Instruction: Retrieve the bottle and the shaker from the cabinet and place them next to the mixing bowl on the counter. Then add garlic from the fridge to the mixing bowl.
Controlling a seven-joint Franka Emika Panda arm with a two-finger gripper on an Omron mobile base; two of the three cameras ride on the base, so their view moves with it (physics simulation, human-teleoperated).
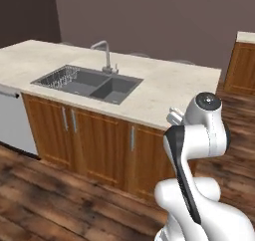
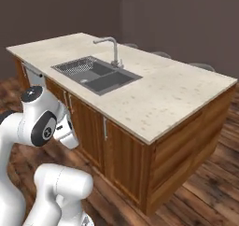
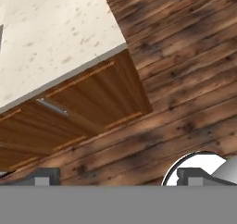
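Note:
My gripper (image 3: 118, 177) is open, its two dark fingertips (image 3: 46, 176) standing wide apart with nothing between them. It hangs folded close to the arm and looks down at the corner of a beige speckled island worktop (image 3: 55, 38) and the dark plank floor (image 3: 185, 56). The arm (image 1: 199, 135) is tucked in front of the island's brown cupboards (image 1: 99, 145). The bottle, shaker, cabinet, mixing bowl and fridge are out of view. I cannot tell whether this worktop belongs to the task's counter.
A grey double sink (image 1: 89, 83) with a silver faucet (image 1: 106, 56) is set into the island (image 2: 154, 94). A white appliance front (image 1: 12, 123) adjoins its left end. Another wooden cupboard (image 1: 243, 68) stands far right. Open floor (image 2: 205, 192) lies around the island's end.

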